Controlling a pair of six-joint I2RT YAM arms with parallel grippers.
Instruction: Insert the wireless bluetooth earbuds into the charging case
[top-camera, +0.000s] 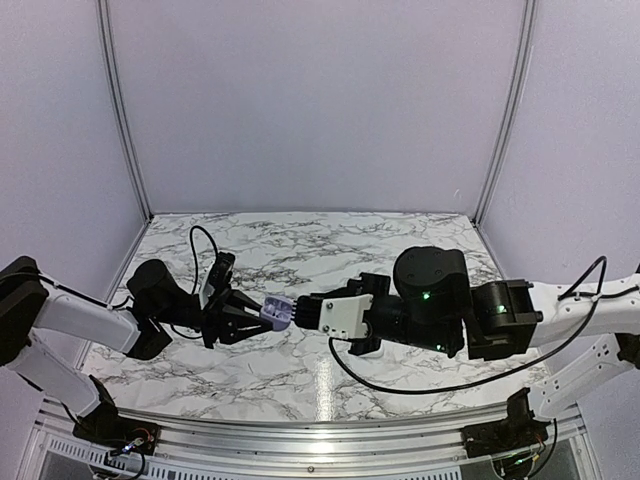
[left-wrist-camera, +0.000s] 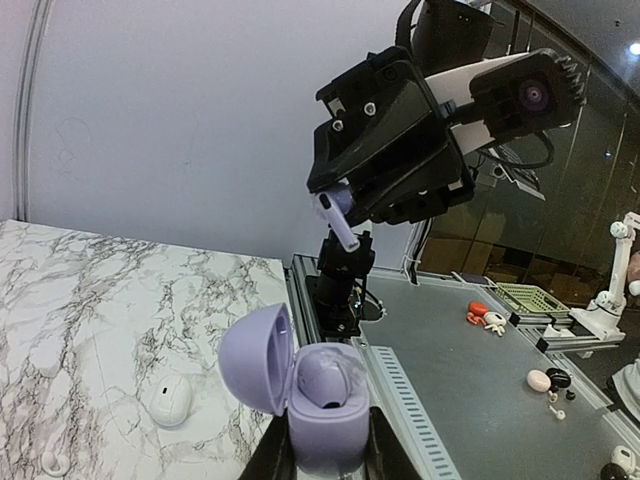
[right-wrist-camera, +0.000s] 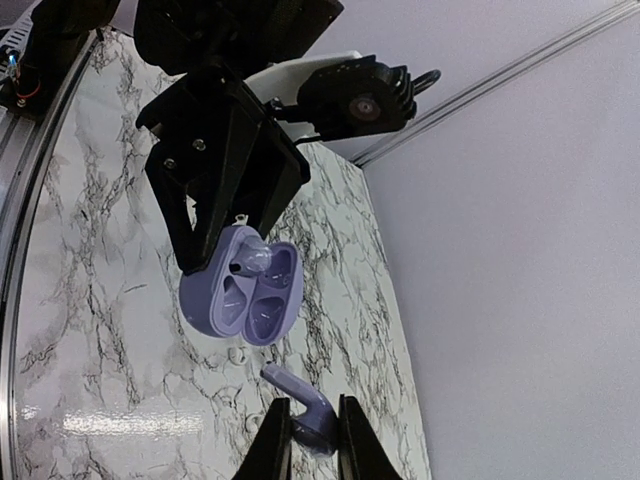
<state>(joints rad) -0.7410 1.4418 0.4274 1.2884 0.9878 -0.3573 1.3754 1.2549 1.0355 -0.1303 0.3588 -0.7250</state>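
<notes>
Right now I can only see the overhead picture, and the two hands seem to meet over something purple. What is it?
Observer: The left hand grips a lilac charging case, and its lid is flipped open.
Visitor: And the other hand?
Observer: The right hand pinches a lilac earbud. It is close to the case but apart from it, not yet inserted.
Visitor: Is the case empty, then?
Observer: No. In the right wrist view a second bud seems to sit in one slot, and the slot beside it looks free.
</notes>
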